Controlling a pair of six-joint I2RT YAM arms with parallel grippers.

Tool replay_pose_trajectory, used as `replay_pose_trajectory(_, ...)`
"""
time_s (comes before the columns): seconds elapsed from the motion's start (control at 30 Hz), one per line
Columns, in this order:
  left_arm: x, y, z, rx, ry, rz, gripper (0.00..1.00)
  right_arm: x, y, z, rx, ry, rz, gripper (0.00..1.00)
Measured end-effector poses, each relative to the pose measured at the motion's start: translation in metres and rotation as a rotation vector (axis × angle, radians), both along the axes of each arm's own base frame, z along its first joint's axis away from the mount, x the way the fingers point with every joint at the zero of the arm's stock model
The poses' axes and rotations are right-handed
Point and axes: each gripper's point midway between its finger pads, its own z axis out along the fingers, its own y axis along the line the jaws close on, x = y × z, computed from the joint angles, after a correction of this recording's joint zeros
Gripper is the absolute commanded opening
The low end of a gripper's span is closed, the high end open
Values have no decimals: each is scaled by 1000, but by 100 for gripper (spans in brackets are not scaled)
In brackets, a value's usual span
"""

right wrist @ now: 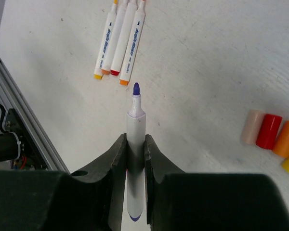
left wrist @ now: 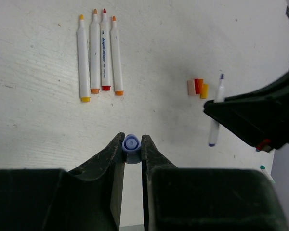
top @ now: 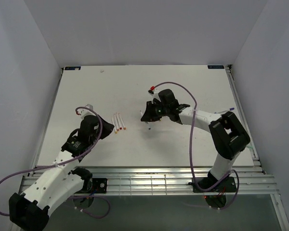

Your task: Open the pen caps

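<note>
Left gripper [left wrist: 132,138] tight on one purple cap [left wrist: 131,144], right gripper [right wrist: 136,142] tight on one purple pen [right wrist: 136,115]; four more pens [left wrist: 95,53] in a row, four more caps [right wrist: 269,131] side by side.

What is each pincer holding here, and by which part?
Left pincer pinches the small purple plastic cap by its sides; right pincer grips the white-barrelled purple-tipped marker pen around its barrel, tip uncapped.

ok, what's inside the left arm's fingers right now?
A purple pen cap, seen end-on, pinched between the left fingers. Only its round end shows; the rest is covered by the fingers.
</note>
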Motion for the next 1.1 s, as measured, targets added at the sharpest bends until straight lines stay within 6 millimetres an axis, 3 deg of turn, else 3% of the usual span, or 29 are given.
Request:
replay_pose_trajectory(0.23, -6, 2, 26, -46, -88, -6, 0, 30, 50, -35, -35, 24, -3, 8)
replay_pose_trajectory(0.5, -12, -2, 26, -62, -76, -32, 0, 60, 93, -62, -42, 23, -16, 9)
replay_pose_trajectory(0.67, -15, -3, 30, -74, -86, -44, 0, 60, 99, -80, -64, 47, -24, 14)
replay_pose_trajectory(0.87, -17, -4, 32, -83, -93, -54, 0, 67, 118, -74, -43, 30, -21, 25)
replay_pose_trajectory(1.1, -18, -6, 32, -85, -91, -67, 0, 53, 134, -74, -32, 51, -5, 35)
